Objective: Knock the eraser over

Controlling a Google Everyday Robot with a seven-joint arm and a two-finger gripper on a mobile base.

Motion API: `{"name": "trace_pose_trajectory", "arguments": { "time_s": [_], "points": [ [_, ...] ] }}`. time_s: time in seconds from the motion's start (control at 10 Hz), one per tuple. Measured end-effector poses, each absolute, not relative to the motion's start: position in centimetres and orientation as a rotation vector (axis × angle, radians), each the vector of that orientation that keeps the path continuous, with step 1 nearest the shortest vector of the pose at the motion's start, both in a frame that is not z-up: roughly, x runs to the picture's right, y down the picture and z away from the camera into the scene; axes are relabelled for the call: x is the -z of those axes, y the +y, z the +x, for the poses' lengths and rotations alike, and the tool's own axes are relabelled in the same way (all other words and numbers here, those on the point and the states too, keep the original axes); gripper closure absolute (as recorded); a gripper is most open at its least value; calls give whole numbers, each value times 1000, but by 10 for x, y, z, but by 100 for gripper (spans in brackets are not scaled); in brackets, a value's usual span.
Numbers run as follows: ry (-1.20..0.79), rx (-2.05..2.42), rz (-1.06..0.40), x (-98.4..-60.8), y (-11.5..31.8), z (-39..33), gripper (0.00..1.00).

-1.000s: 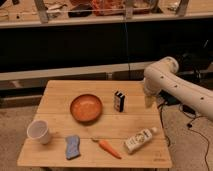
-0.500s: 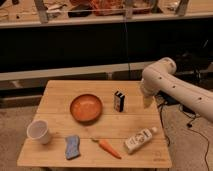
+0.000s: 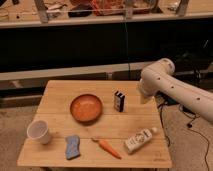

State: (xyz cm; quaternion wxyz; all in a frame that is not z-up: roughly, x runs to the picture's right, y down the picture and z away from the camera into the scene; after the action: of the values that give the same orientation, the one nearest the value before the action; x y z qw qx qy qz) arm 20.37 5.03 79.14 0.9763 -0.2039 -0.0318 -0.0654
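One white arm (image 3: 187, 97), thick-bodied, enters from the right edge and climbs leftward to a rounded joint (image 3: 159, 75). One gripper (image 3: 145, 98), pale, hangs just beneath that joint at the arm's left end, directed downward, right of centre in the scene.

My arm (image 3: 172, 87) is off-white. My gripper (image 3: 145, 98), pale like the arm, hangs to the right of the orange-brown bowl (image 3: 86, 108) and the eraser (image 3: 119, 100). The eraser, just right of the bowl, is black with a pale stripe down its middle. Front-left of the bowl, the cup (image 3: 39, 131) is white. In front of the bowl, the sponge (image 3: 72, 146) is blue and the carrot (image 3: 108, 148) orange. Front-right of the bowl, the bottle (image 3: 139, 140) is white. The table (image 3: 55, 92) is plain light wood.
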Motion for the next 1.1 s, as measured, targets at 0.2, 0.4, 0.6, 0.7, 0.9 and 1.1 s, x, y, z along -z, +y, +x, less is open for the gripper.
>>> {"name": "trace_pose_trajectory", "arguments": {
  "time_s": [0.2, 0.4, 0.6, 0.7, 0.9, 1.1],
  "points": [
    [-74, 138, -410, -793, 50, 200, 69],
    [-97, 141, -414, -798, 52, 195, 92],
    [-111, 155, -418, -803, 53, 185, 99],
    [-122, 168, -422, -806, 53, 175, 99],
    [-136, 191, -425, -811, 52, 159, 99],
    [-150, 205, -428, -815, 53, 150, 99]
  ]
}}
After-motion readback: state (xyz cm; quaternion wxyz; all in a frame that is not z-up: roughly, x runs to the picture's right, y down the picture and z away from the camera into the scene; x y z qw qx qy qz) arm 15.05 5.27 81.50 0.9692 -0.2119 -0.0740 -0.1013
